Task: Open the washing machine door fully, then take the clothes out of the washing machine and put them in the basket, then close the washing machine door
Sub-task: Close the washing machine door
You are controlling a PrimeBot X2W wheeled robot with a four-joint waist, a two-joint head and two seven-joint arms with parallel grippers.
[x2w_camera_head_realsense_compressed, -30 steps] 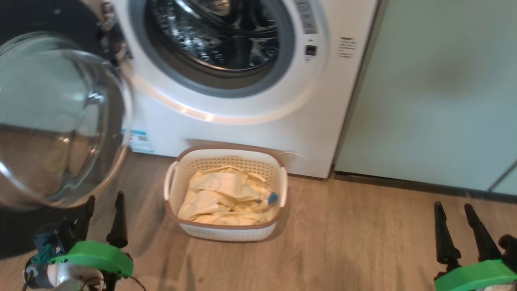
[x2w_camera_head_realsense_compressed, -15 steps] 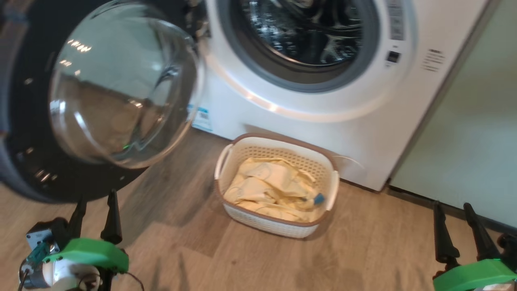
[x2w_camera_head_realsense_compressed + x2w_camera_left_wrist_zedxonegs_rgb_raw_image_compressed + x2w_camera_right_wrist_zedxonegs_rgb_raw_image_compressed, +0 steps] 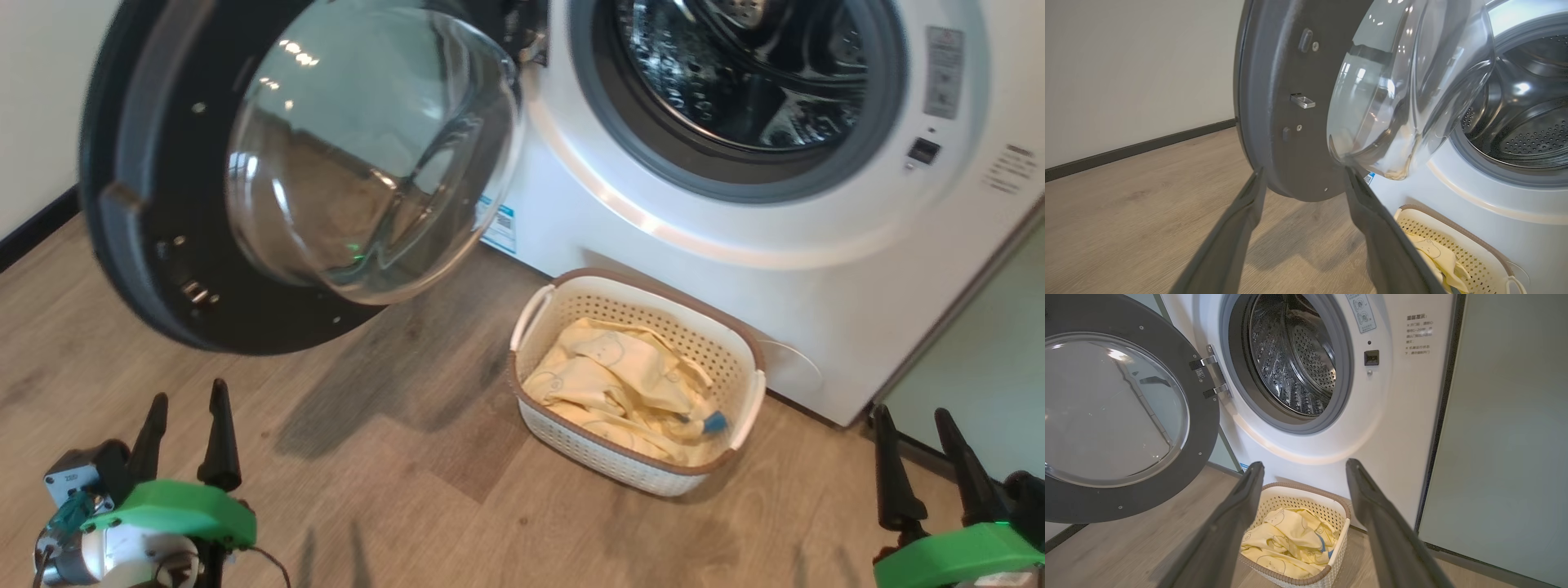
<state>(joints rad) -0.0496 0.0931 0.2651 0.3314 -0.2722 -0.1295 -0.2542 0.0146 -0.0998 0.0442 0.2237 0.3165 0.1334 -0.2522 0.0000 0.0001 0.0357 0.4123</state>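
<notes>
The washing machine door stands swung wide to the left of the white washing machine, with its glass bowl facing me. Bare perforated steel shows inside the drum. The cream basket sits on the floor in front of the machine, with the pale yellow clothes lying in it. My left gripper is open and empty, low and in front of the door's bottom edge. My right gripper is open and empty, to the right of the basket.
A pale green cabinet stands right beside the machine. To the left of the door is a white wall with dark skirting. Wooden floor stretches between my grippers and the basket.
The head camera has turned left, so the machine, door and basket have slid right in the picture and the whole door now shows. Both grippers stay open and low.
</notes>
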